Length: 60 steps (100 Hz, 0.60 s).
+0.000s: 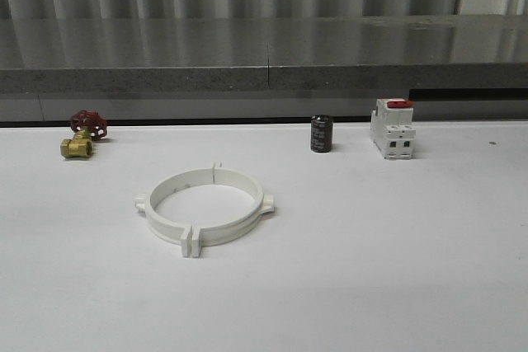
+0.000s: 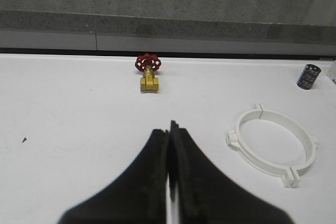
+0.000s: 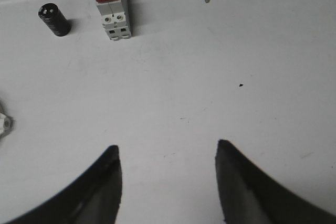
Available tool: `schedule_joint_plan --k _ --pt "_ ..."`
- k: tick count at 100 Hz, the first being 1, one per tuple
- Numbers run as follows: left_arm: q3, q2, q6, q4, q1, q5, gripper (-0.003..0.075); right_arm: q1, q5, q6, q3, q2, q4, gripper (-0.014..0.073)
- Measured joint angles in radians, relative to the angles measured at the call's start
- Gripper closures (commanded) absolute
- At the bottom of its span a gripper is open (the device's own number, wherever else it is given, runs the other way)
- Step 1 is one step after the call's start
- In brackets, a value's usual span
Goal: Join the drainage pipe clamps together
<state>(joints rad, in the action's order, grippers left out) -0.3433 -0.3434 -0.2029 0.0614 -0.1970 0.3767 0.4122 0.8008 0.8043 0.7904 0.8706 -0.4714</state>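
Observation:
The two white drainage pipe clamps (image 1: pixel 204 205) lie on the white table as one closed ring, tabs meeting at the front and back seams. The same ring (image 2: pixel 274 146) shows in the left wrist view, off to one side of my left gripper (image 2: pixel 170 128), whose black fingers are pressed together with nothing between them. My right gripper (image 3: pixel 167 149) is open over bare table, nothing between its fingers. A small corner of a clamp tab (image 3: pixel 4 125) peeks in at the edge of the right wrist view.
A brass valve with a red handwheel (image 1: pixel 82 133) sits at the back left. A black capacitor (image 1: pixel 322 133) and a white breaker with a red switch (image 1: pixel 393 128) stand at the back right. A grey ledge (image 1: pixel 264 72) runs behind the table.

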Motion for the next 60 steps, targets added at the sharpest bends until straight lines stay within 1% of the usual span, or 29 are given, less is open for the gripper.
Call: schedule_joint_plan --k 2,7,9,14,17,21,31,60 --pt "0.0 0.0 0.0 0.0 0.0 0.0 0.0741 0.0 0.0 0.0 -0.015 -0.025 0.0 0.0375" --pt "0.0 0.0 0.0 0.0 0.0 0.0 0.0741 0.0 0.0 0.0 -0.047 -0.076 0.0 0.0491" --pt "0.0 0.0 0.0 0.0 0.0 0.0 0.0741 0.0 0.002 0.0 -0.059 -0.097 0.0 0.0521" --pt "0.0 0.0 0.0 0.0 0.0 0.0 0.0741 0.0 0.009 0.0 -0.082 -0.141 0.0 0.0629" --pt "0.0 0.0 0.0 0.0 0.0 0.0 0.0741 0.0 0.009 0.0 -0.094 -0.167 -0.003 0.0669" --pt "0.0 0.0 0.0 0.0 0.0 0.0 0.0741 0.0 0.01 0.0 -0.11 -0.189 -0.006 0.0655" --pt "0.0 0.0 0.0 0.0 0.0 0.0 0.0741 0.0 0.022 0.0 -0.13 -0.227 -0.015 0.0661" --pt "0.0 0.0 0.0 0.0 0.0 0.0 0.0741 0.0 0.039 -0.003 -0.134 -0.233 -0.02 0.0661"
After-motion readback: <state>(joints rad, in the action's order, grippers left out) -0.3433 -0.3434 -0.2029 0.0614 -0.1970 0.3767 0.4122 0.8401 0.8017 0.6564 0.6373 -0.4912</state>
